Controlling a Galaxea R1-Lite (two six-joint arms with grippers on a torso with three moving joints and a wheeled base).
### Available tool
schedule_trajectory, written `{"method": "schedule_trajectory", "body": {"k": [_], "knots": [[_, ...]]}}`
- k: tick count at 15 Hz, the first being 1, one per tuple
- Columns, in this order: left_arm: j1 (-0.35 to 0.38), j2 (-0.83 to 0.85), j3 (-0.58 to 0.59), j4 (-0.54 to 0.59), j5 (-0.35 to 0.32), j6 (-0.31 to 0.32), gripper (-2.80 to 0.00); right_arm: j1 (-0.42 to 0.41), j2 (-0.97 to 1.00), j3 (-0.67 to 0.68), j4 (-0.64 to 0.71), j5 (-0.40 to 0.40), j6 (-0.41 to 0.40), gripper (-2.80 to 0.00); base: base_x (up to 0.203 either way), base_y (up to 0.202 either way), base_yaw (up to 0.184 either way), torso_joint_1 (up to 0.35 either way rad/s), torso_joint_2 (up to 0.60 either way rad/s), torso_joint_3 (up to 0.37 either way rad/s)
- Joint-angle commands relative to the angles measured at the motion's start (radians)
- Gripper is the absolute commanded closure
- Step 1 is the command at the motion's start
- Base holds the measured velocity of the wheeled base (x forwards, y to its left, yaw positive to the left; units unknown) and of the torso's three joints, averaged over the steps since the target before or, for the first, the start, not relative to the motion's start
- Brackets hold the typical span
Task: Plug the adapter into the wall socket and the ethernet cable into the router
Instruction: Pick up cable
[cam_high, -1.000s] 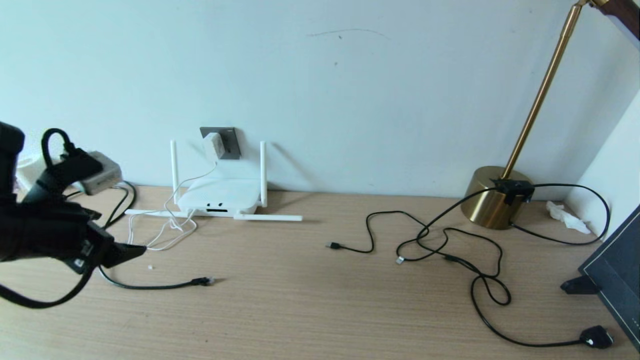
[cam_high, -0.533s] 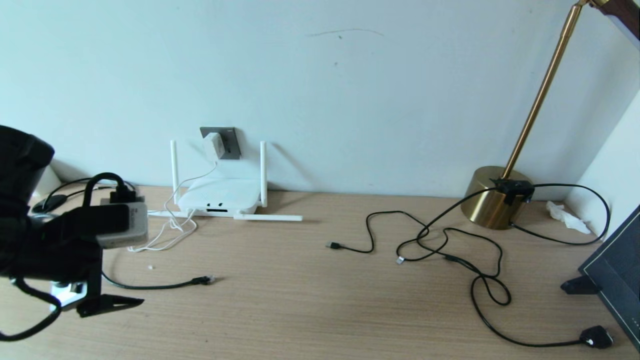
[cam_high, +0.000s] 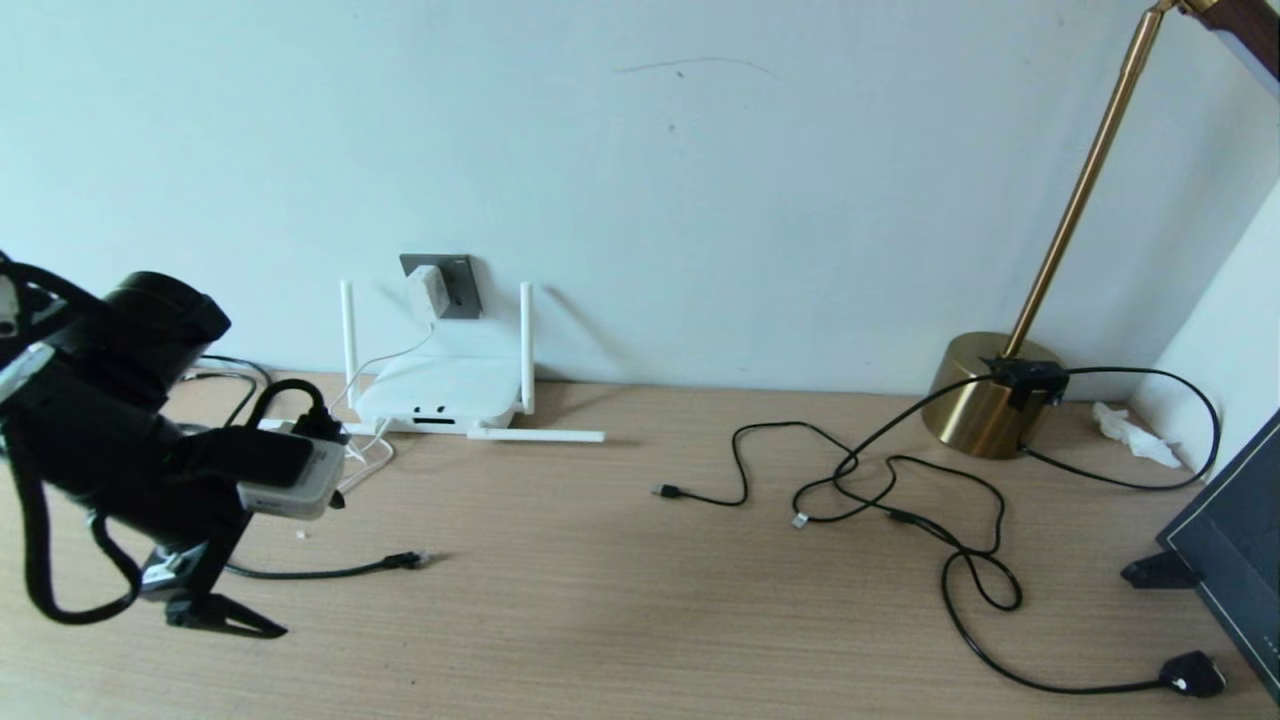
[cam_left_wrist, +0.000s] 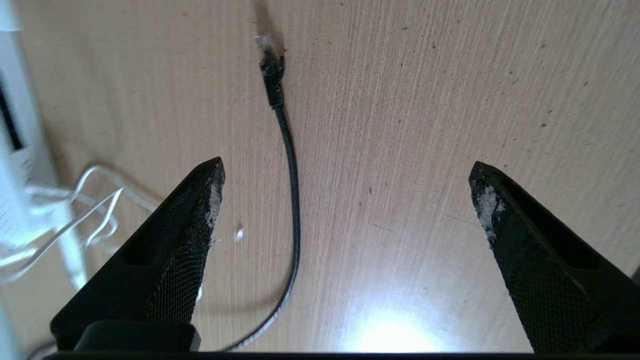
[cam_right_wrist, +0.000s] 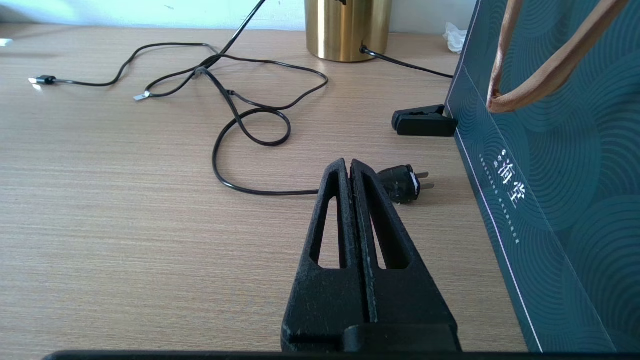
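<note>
Pale wood grain fills my left wrist view, and across it runs the ethernet cable (cam_left_wrist: 292, 200), its clear clip plug (cam_left_wrist: 266, 46) at the top centre of that picture. My left end effector (cam_left_wrist: 345, 200) hangs over it with both fingers spread as wide as I see them go, holding nothing. The cable passes between the fingertips, closer to the one on the picture's left side (cam_left_wrist: 210, 190), and its long axis runs roughly straight away from the wrist, so the plug lies ahead of the tips rather than between them.

In the head view the left end effector (cam_high: 215, 620) sits at lower left, above the bench (cam_high: 640, 620), with the plug (cam_high: 405, 562) a little to its right. The router (cam_high: 440, 395) stands at the wall in the left-centre, ports facing me, and the adapter (cam_high: 428, 288) already sits in the wall socket (cam_high: 455, 285) above it.

The right end effector (cam_right_wrist: 350, 170) rests pressed shut and empty far on the right beside a black mains plug (cam_right_wrist: 400, 184), so the left arm is clearly the nearer one. I judge the next reach must carry forward along the cable toward the plug.
</note>
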Motion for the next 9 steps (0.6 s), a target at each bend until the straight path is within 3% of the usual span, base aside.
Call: {"method": "schedule_trajectory", "body": {"k": [1, 3, 9], "knots": [[0.008, 0.112, -0.011, 0.009, -0.003, 0.064, -2.80, 0.000, 0.000, 0.011, 0.000, 0.000, 0.000, 0.00, 0.000, 0.000, 0.000, 0.000, 0.00, 0.000], [0.010, 0.154, -0.033, 0.009, -0.003, 0.089, -2.80, 0.000, 0.000, 0.011, 0.000, 0.000, 0.000, 0.00, 0.000, 0.000, 0.000, 0.000, 0.00, 0.000], [-0.012, 0.255, -0.111, 0.013, -0.003, 0.089, -2.80, 0.000, 0.000, 0.011, 0.000, 0.000, 0.000, 0.00, 0.000, 0.000, 0.000, 0.000, 0.00, 0.000]]}}
